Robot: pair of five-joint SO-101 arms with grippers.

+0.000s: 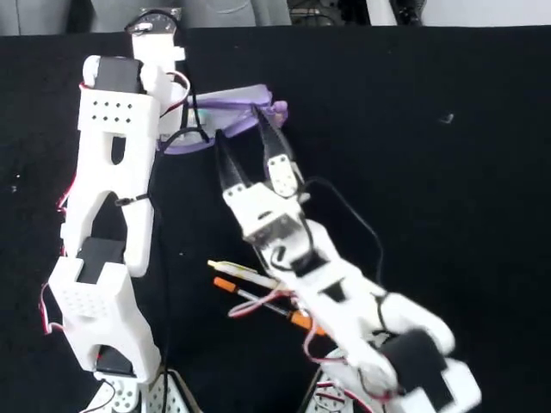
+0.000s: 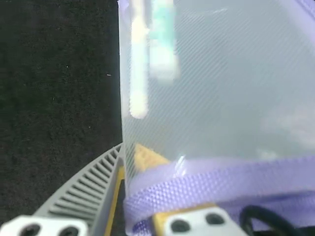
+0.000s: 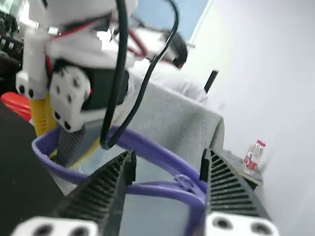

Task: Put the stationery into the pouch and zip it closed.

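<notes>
The pouch (image 1: 231, 96) is seen near the upper middle of the high view, held up above the black table (image 1: 448, 189), with its purple rim open. Its near edge is clamped by the left gripper (image 2: 129, 151): in the left wrist view the clear wall is pinched between the grey ribbed finger (image 2: 91, 184) and the yellow one behind it. Two blurred items, one pale (image 2: 139, 64) and one green (image 2: 163, 39), are made out through that clear wall, in the upper part of the frame.

The right gripper (image 1: 238, 127) is held at the pouch's purple rim in the high view, its black fingers spread apart and nothing between them. In the right wrist view the purple rim and a zip pull (image 3: 184, 183) are framed between those two fingers.

Several pens (image 1: 250, 277), among them a pale one and an orange one, are left on the table in the lower middle of the high view, partly covered by the right arm and well apart from the pouch.
</notes>
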